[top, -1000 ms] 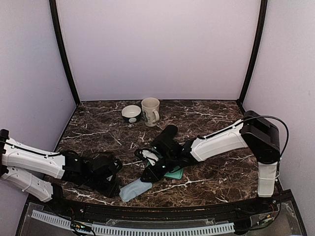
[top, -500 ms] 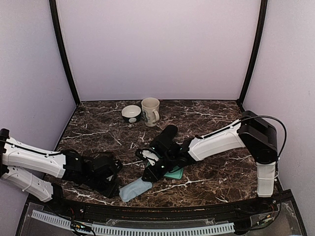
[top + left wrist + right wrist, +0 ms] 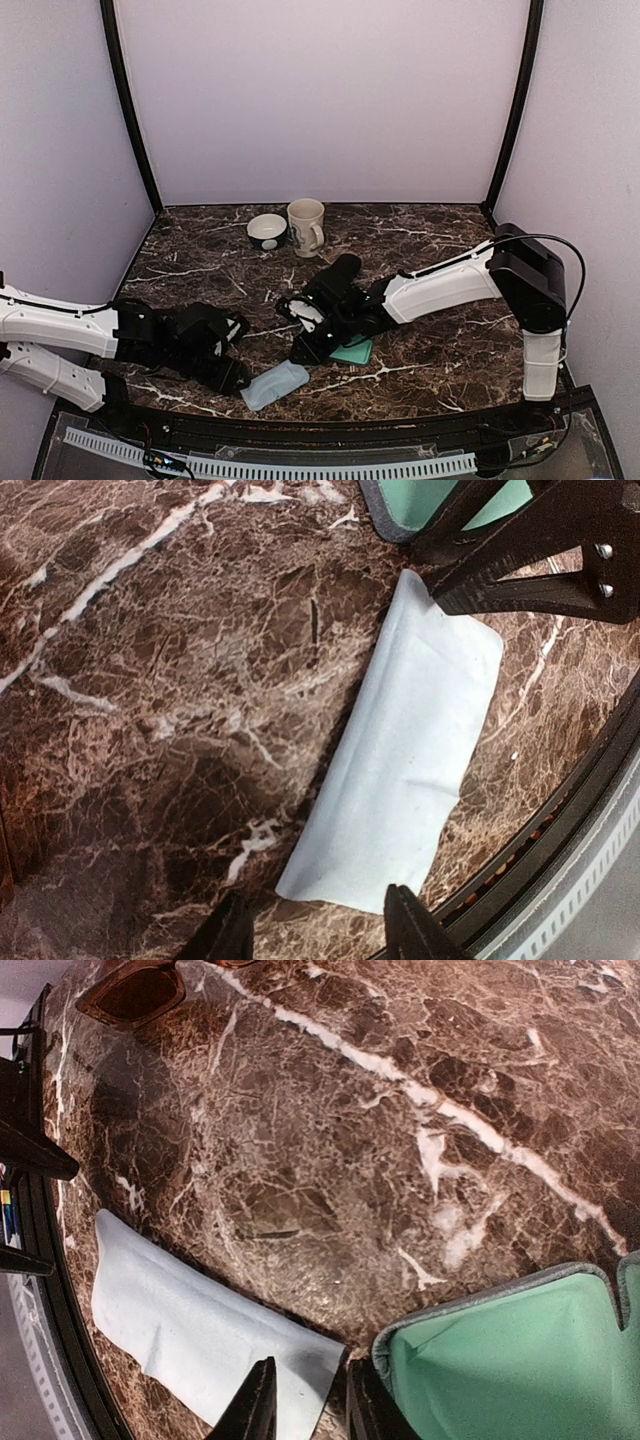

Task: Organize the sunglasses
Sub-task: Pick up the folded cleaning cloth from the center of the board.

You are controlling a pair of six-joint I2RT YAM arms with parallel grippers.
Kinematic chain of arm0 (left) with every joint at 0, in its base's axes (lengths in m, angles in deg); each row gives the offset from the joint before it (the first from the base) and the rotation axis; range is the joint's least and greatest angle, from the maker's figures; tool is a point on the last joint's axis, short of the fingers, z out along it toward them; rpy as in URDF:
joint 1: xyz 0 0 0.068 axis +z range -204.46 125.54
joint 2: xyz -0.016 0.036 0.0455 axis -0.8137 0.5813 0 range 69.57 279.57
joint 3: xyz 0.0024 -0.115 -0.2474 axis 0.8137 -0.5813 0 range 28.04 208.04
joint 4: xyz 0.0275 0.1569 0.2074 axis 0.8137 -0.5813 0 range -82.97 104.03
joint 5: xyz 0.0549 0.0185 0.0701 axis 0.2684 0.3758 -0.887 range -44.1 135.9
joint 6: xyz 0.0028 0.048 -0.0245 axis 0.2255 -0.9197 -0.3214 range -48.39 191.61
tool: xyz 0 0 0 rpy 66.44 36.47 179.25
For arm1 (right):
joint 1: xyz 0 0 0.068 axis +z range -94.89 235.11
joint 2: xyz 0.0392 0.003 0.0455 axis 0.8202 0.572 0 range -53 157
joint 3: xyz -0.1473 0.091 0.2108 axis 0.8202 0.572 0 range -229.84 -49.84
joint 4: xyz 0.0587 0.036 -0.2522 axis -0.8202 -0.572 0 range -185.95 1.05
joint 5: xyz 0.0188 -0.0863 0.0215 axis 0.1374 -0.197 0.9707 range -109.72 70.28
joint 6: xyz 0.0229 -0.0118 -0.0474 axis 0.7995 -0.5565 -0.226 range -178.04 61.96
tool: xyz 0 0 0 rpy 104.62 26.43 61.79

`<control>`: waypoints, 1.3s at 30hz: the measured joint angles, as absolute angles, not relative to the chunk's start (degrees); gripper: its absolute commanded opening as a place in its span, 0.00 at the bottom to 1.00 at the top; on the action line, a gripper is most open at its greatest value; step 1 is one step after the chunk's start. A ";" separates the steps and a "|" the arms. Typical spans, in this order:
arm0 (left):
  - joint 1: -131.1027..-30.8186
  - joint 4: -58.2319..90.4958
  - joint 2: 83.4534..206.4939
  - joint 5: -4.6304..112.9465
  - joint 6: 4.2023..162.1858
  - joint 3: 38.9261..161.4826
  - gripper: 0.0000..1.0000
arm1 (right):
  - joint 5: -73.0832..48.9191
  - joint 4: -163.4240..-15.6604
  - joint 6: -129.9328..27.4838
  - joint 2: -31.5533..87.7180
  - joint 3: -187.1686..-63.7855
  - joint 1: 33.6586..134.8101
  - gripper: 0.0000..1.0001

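Brown sunglasses [image 3: 130, 990] lie by the bench [image 3: 350, 1160] front edge (blue cloth [image 3: 190, 1330] and green-lined case [image 3: 510, 1350] nearby); left gripper [image 3: 318, 912] and right gripper [image 3: 312, 1378] jaws are spread.

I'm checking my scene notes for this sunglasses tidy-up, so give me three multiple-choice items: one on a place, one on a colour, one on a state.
1. Where does the pale blue cloth lie?
A. on the table near its front edge, beside the case
B. against the back wall
C. in the far right corner

2. What colour is the case's lining?
A. red
B. mint green
C. yellow

3. How is the case?
A. shut
B. open
C. wrapped in the cloth

Answers:
1 A, the top view shows it at the front edge next to the case.
2 B, the right wrist view shows green inside.
3 B, its lining lies bare.
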State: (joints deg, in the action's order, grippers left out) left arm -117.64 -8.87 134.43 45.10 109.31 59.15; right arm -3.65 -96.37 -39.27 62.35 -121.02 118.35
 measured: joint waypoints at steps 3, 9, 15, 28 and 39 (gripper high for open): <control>-117.22 -8.34 135.02 45.45 108.89 59.15 0.46 | -4.19 -96.80 -39.25 62.35 -121.30 118.20 0.26; -116.55 -8.32 135.13 45.54 108.24 59.10 0.46 | -6.03 -98.86 -39.36 62.61 -122.77 117.94 0.26; -116.04 -8.10 135.17 45.89 108.04 58.78 0.46 | -5.72 -99.36 -39.71 62.61 -123.07 117.83 0.26; -114.21 -3.47 137.53 49.82 107.03 56.77 0.41 | -1.75 -97.92 -40.17 63.42 -123.05 117.78 0.25; -113.44 -1.35 137.53 52.07 106.79 54.93 0.37 | -1.07 -96.89 -41.35 65.00 -123.27 117.78 0.21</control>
State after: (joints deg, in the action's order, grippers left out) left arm -113.44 -1.35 137.53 52.07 106.79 54.93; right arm -1.07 -96.89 -41.35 65.00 -123.27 117.78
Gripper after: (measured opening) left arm 0.381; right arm 0.222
